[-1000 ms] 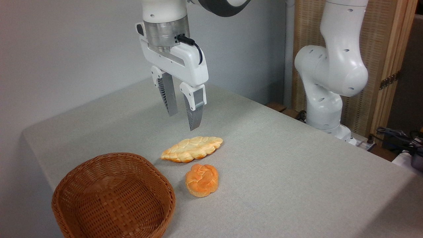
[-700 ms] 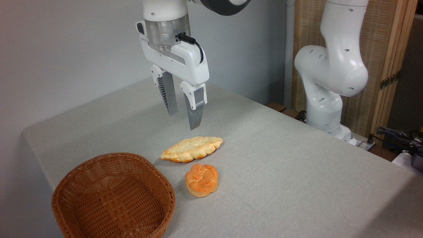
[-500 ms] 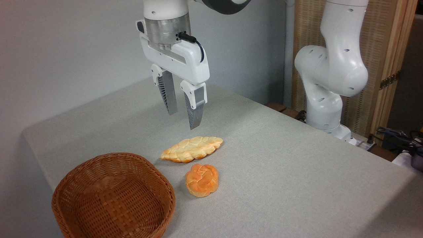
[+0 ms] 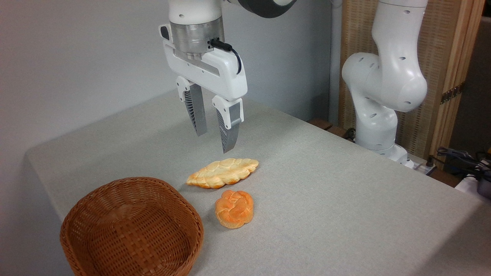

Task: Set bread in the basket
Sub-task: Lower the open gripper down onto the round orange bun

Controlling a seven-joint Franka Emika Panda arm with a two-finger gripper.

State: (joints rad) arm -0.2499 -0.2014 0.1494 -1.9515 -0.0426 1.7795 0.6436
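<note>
Nothing is done yet — the gripper [image 4: 214,142] hangs empty, fingers apart, the knotted bun [image 4: 234,209] lies outside the empty wicker basket [image 4: 130,230].

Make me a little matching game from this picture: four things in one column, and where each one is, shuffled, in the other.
1. round bun
2. braided loaf
3. basket
4. gripper

A. empty, at the table's near-left corner
B. open, in the air above the loaf
C. on the table, just behind the bun
D. on the table, right of the basket

Pairs: 1-D, 2-C, 3-A, 4-B
</note>
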